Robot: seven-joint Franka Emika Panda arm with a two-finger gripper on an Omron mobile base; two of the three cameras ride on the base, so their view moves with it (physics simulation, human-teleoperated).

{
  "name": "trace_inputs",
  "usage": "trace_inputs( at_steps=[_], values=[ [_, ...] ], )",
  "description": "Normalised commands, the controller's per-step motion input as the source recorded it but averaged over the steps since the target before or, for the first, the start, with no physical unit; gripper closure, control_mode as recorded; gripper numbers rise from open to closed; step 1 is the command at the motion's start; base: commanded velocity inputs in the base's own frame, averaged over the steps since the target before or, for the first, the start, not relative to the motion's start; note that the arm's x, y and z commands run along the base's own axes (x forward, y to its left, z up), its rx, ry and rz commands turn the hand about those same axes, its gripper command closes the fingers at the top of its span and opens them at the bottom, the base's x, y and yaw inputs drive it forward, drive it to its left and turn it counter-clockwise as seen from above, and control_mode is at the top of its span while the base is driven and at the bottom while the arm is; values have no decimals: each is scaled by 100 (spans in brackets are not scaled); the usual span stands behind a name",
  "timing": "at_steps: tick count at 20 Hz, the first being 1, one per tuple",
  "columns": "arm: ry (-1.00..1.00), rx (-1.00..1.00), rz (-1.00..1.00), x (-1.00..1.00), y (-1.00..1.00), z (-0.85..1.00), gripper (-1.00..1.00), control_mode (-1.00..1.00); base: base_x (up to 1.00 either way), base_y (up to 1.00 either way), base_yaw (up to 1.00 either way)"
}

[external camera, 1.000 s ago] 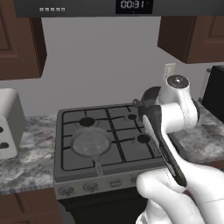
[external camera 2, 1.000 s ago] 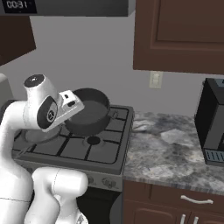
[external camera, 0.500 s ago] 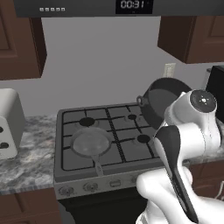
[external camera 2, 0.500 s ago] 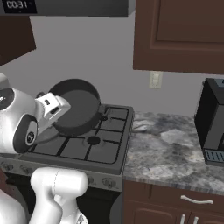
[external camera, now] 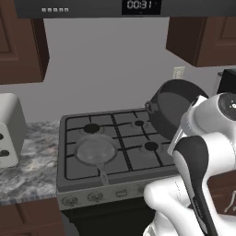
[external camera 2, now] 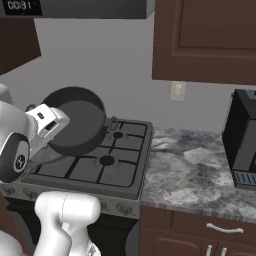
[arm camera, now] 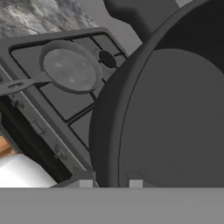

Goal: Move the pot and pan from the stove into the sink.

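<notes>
Listing from left: white appliance, boxy, at the left edge of the marbled stone counter.
Stove: grey steel range, black grid grates, knob row along its front edge.
Pan: shallow, round, light grey, on the front-left burner; its thin straight handle points toward the stove's front edge. Not yet moved.
Pot: deep, round, dark grey, matte, straight-walled with small side handles; lifted clear of the grates and tipped on its side, mouth facing the right base camera, above the stove's right side.
Gripper: closed narrow on the pot's rim, one tip either side of the wall.
Right of stove: speckled stone counter, then a black boxy appliance at the far right.
Progress: judged early; pot is in the air, sink delivery pending, and the pan follows after.
</notes>
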Motion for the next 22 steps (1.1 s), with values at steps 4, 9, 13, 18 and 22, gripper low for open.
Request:
trace_inputs(
  at_steps=[4, 9, 13, 18, 22],
  values=[
    [0, 0, 0, 0, 0, 0, 100, -100, 0, 0, 0],
    [0, 0, 0, 0, 0, 0, 100, 100, -23, 0, 0],
    [0, 0, 0, 0, 0, 0, 100, 100, -58, 0, 0],
    [0, 0, 0, 0, 0, 0, 100, 100, -55, 0, 0],
    [0, 0, 0, 0, 0, 0, 100, 100, -44, 0, 0]
  ],
)
